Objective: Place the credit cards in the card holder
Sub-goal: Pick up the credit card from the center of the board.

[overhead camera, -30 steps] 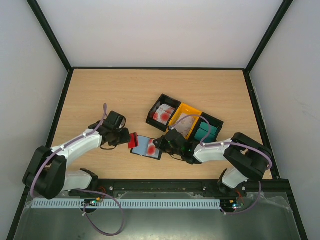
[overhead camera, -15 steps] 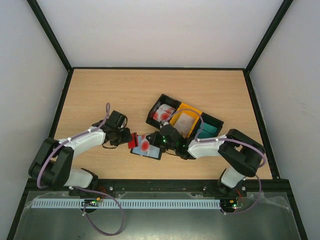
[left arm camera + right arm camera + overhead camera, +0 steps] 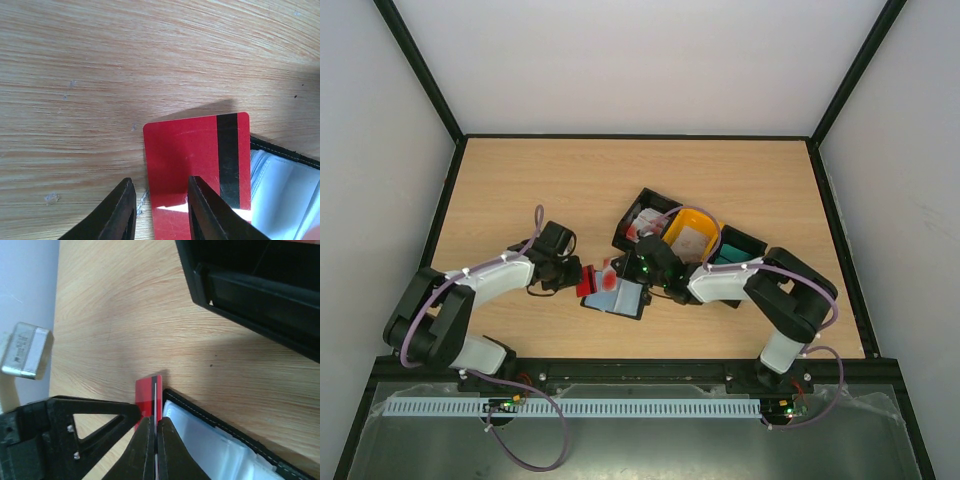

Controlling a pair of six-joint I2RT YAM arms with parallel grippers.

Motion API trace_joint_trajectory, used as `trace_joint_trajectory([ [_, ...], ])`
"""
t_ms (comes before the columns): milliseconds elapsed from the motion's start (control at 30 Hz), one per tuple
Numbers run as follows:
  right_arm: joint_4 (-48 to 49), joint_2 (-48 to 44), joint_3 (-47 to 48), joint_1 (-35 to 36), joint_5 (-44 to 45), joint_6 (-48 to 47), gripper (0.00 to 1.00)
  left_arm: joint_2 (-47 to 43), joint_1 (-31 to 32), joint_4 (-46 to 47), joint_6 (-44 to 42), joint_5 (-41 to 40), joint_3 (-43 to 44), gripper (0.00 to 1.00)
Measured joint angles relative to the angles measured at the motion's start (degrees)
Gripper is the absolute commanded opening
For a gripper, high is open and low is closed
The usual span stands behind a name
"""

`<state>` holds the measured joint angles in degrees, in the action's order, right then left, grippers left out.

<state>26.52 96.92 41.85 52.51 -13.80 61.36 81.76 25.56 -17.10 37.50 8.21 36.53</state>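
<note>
right gripper (image 3: 153,426) pinched shut on a red-and-white card (image 3: 610,277), held edge-on over the left lip of the open card holder (image 3: 625,298). left gripper (image 3: 159,205) sits low just beside it, jaws a little apart and clamped on nothing i can make out, one finger over a red card (image 3: 192,160) lying partly on the table (image 3: 520,190), partly on the holder's edge. step in hand looks like insertion: the next move needs the card's edge lined up with a slot mouth and slid in flat while the holder is kept from shifting; more cards wait in the bins (image 3: 672,218).
</note>
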Motion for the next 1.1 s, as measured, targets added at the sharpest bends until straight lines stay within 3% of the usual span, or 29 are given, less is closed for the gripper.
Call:
trace_joint_trajectory([
  [333,0.2,5.9,1.6,-0.1,-3.2,0.0,0.02,0.2,-0.1,1.6,0.0,0.7,-0.6,0.27],
  [800,13.9,11.0,0.1,-0.1,-9.5,8.5,0.02,-0.4,-0.3,6.3,0.0,2.3,-2.9,0.27],
  [1100,16.3,11.2,-0.5,-0.1,-10.3,11.3,0.02,-1.4,-0.5,7.6,0.4,3.4,-4.0,0.31],
])
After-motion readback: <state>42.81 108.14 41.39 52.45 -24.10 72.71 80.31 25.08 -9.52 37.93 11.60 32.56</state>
